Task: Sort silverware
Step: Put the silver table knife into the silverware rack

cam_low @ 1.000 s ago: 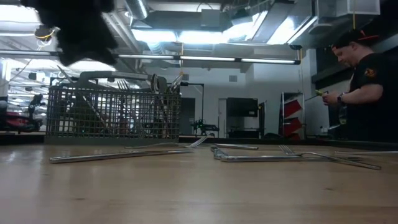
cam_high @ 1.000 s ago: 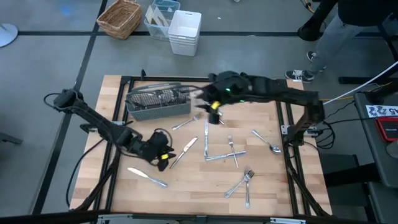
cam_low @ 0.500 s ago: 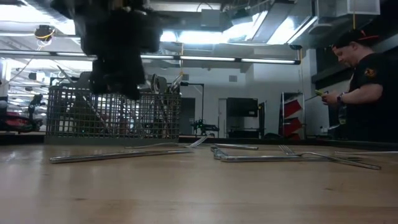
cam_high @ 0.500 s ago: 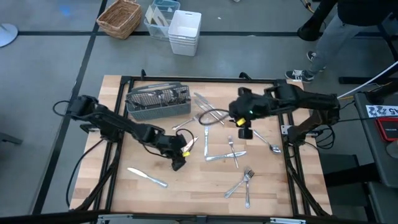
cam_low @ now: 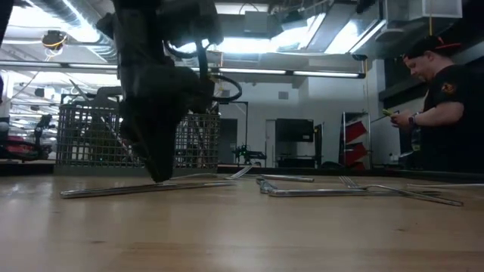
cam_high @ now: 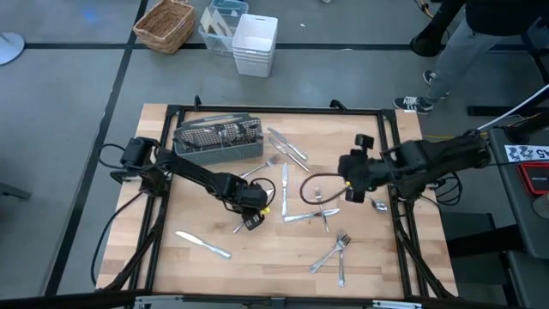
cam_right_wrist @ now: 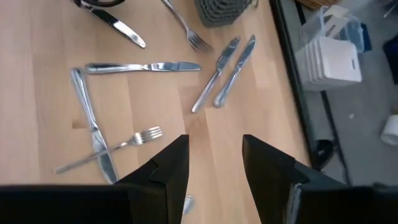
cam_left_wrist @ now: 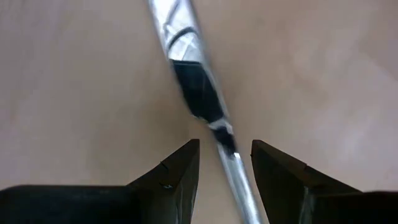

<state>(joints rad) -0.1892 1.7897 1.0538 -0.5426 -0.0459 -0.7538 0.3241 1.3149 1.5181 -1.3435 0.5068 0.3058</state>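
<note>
1. At table centre, left gripper (cam_high: pixel 251 215) lowered to the wood, fingers parted either side of a knife (cam_left_wrist: pixel 198 93), not yet clamped
2. On the right side, right gripper (cam_high: pixel 350 184) raised above the board, fingers spread, nothing held
3. Across the table (cam_high: pixel 360 266), loose silverware (cam_high: pixel 326 253) scattered; more standing in the mesh caddy (cam_high: pixel 219 142) at the far left
</note>
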